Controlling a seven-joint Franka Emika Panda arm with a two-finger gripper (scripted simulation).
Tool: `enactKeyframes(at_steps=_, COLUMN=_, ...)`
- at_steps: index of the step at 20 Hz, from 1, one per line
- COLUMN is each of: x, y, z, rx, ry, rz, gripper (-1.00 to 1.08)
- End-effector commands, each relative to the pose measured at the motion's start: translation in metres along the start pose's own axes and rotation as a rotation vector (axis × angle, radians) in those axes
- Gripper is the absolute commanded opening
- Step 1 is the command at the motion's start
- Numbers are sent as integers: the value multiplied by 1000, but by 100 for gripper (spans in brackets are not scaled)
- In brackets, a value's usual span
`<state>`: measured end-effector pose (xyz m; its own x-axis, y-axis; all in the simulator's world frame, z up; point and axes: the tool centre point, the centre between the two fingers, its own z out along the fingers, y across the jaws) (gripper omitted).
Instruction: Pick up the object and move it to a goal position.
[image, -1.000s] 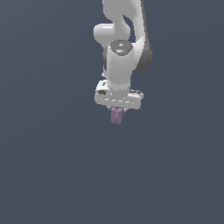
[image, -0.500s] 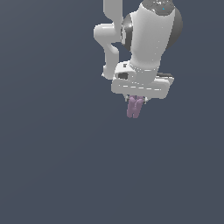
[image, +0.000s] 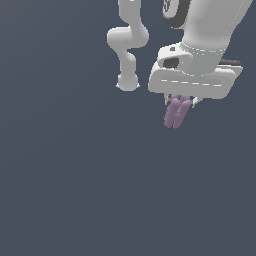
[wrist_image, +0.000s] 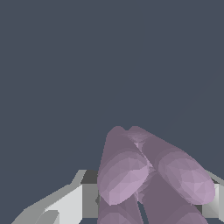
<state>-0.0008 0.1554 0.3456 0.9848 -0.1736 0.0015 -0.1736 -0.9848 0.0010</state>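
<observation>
The object (image: 176, 113) is a small mauve-purple bundle of round-ended rods hanging below the white hand of the arm, at the upper right of the exterior view. My gripper (image: 181, 102) is shut on the object, and the fingers are mostly hidden behind the hand's wide body. In the wrist view the object (wrist_image: 144, 170) fills the space between the grey-white fingers (wrist_image: 70, 203), its rounded rod ends pointing toward the camera. No goal marker shows in either view.
The white arm's links and elbow (image: 128, 42) hang at the top middle of the exterior view. Everything else is a plain dark blue-grey background with no surface, edge or other thing visible.
The arm has carried the object toward the exterior view's right and closer to the camera, so hand and object look larger. The grip on the object is unchanged.
</observation>
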Motion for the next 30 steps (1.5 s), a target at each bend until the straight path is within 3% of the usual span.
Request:
enactKeyframes(at_steps=1, x=3, y=-12, z=-15, rx=0, ry=-1, rz=1, gripper=-100)
enactKeyframes(at_steps=17, x=18, y=-72, z=-85, rx=1, ry=-1, rz=1, gripper=-100)
enactKeyframes(at_steps=30, x=24, y=-90, z=-106, rx=1, ry=-2, rz=0, gripper=-100)
